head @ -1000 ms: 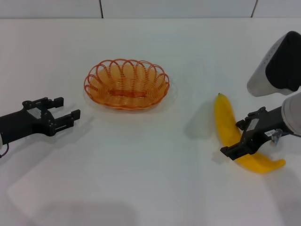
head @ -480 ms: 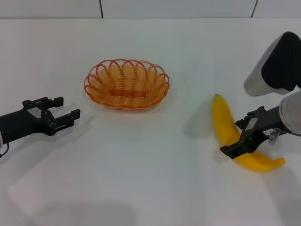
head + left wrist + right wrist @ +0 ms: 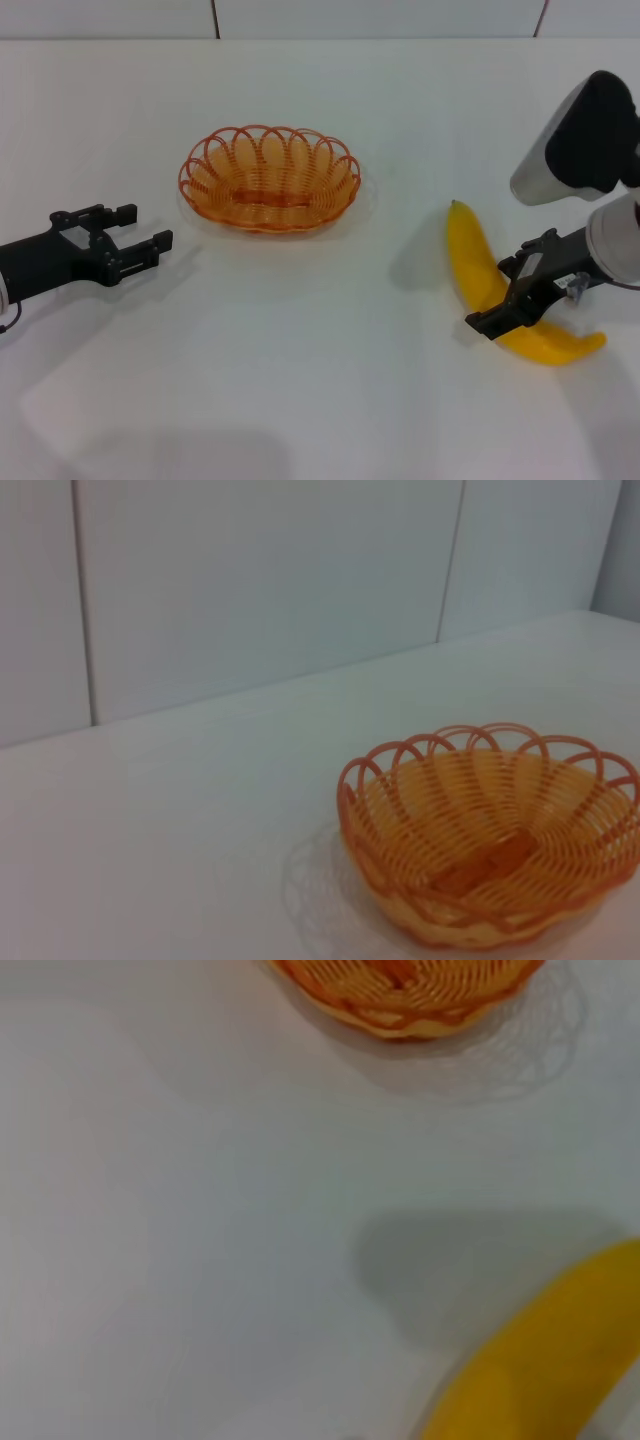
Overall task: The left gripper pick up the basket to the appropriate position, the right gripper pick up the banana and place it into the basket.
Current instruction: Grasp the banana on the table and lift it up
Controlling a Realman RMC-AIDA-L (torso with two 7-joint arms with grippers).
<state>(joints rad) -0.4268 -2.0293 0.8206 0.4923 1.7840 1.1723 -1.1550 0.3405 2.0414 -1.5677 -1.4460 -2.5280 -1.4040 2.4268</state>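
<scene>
The orange wire basket [image 3: 232,212] stands empty on the white table, left of centre; it also shows in the left wrist view [image 3: 400,880] and the right wrist view [image 3: 400,1015]. My left gripper [image 3: 143,227] is open and empty, low over the table to the basket's left, apart from it. The yellow banana [image 3: 470,250] is at the right and also shows in the right wrist view [image 3: 540,1370]. My right gripper [image 3: 508,295] is open over the banana's middle, one finger on each side.
The white table [image 3: 320,380] runs wide around both objects, with bare surface between basket and banana. A grey panelled wall [image 3: 250,590] stands behind the table's far edge. My right arm's silver-grey link [image 3: 575,140] hangs above the banana's right side.
The banana's far tip and my right gripper have shifted slightly left together, and the right arm link has moved left. The left gripper and basket have not moved.
</scene>
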